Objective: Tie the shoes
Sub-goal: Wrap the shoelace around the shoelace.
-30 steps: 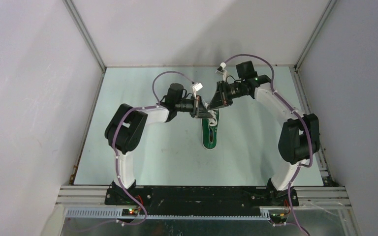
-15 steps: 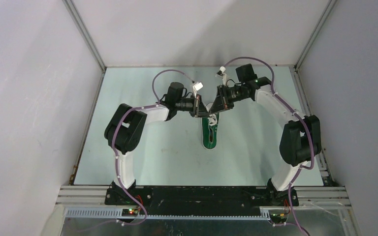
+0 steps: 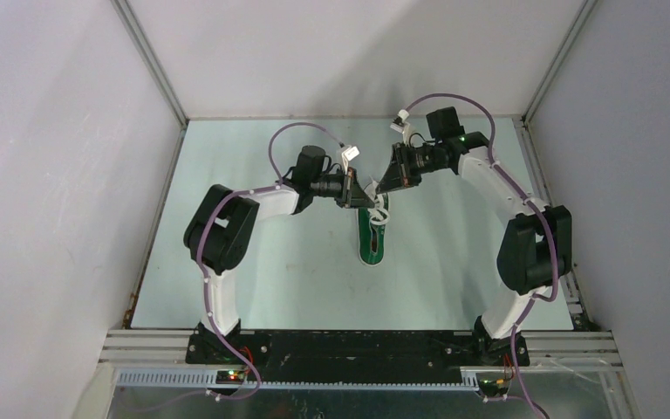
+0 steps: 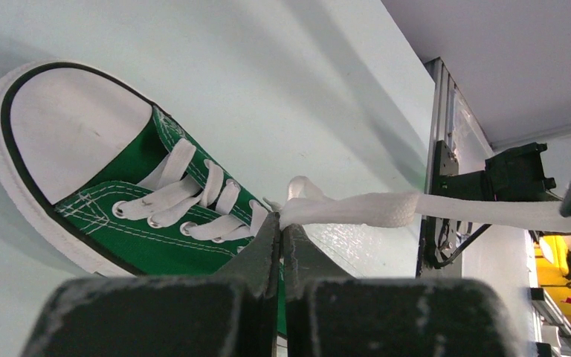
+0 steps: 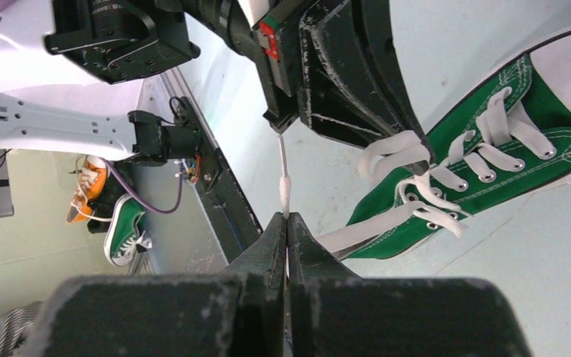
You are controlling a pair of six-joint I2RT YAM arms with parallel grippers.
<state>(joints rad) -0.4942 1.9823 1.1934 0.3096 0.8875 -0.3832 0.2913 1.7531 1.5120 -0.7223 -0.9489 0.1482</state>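
The green sneaker (image 3: 372, 237) lies mid-table with its white toe cap away from the arms' bases. In the left wrist view the shoe (image 4: 126, 227) fills the lower left. My left gripper (image 4: 281, 222) is shut on a white lace at the top eyelets. That lace (image 4: 386, 210) runs taut to the right, toward my right gripper at the frame edge. My right gripper (image 5: 286, 218) is shut on the thin end of a lace (image 5: 284, 178). My left gripper's fingers (image 5: 357, 82) hold a lace loop above the shoe (image 5: 483, 175). Seen from above, both grippers (image 3: 368, 199) (image 3: 386, 185) meet over the shoe's laces and toe end.
The pale green table (image 3: 262, 262) is enclosed by grey walls on three sides. A metal rail (image 4: 437, 149) runs along its edge. Other sneakers (image 5: 123, 230) lie on the floor beyond the table, seen past the black frame.
My right gripper has drawn back to the right and away from the shoe, pulling its lace straighter. My left gripper has stayed nearly still at the eyelets.
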